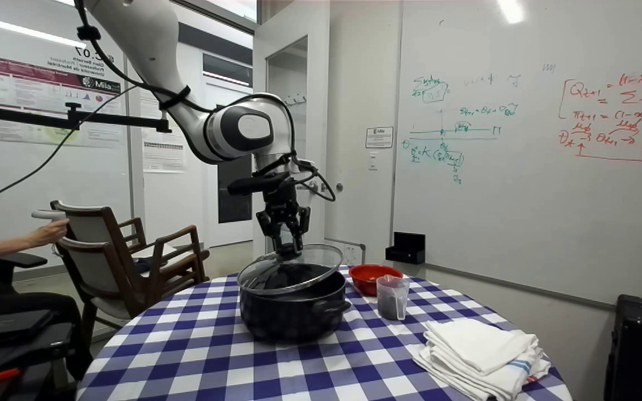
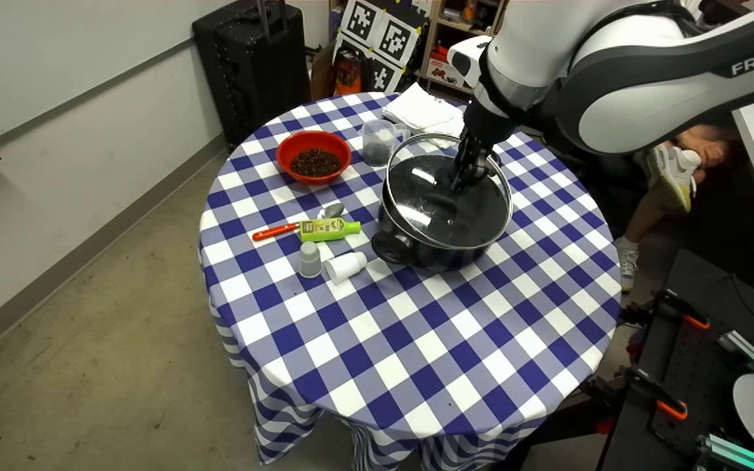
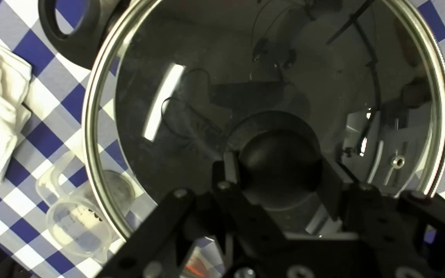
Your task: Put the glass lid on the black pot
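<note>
The glass lid [image 1: 262, 281] is a see-through disc with a metal rim. It is over the black pot [image 1: 293, 322] and tilted, with its right part higher in this exterior view. Both also show in an exterior view, the lid [image 2: 442, 212] above the pot [image 2: 439, 260]. My gripper [image 1: 288, 248] is shut on the lid's dark centre knob, from above. In the wrist view the fingers [image 3: 280, 177] lie on both sides of the knob, and the lid [image 3: 207, 100] covers most of the pot. I cannot tell whether the rim touches the pot.
A red bowl [image 2: 315, 163] of dark beans and a clear jug [image 1: 392, 301] stand close to the pot. Folded white towels [image 1: 482, 356] lie on the checked table. A green bottle [image 2: 328, 229], a red-handled utensil [image 2: 275, 231] and small cups [image 2: 346, 266] lie beside the pot.
</note>
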Controlling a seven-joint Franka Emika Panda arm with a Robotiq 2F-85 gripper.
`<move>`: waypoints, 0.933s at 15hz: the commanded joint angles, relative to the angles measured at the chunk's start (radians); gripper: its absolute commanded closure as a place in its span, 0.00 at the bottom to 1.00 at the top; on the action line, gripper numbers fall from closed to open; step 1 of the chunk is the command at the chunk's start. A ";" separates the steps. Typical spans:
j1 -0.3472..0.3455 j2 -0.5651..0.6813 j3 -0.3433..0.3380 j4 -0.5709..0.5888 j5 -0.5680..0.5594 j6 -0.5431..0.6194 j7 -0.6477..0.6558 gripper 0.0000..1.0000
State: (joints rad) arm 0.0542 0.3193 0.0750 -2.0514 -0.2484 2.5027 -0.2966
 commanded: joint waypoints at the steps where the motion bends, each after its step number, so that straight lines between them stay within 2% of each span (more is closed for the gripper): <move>1: 0.007 -0.005 -0.002 0.024 -0.014 -0.042 -0.014 0.74; 9: 0.009 0.025 0.000 0.047 -0.017 -0.067 -0.026 0.74; 14: 0.014 0.064 -0.002 0.104 -0.032 -0.132 -0.042 0.74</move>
State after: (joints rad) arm 0.0593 0.3565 0.0751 -2.0043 -0.2608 2.4409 -0.3146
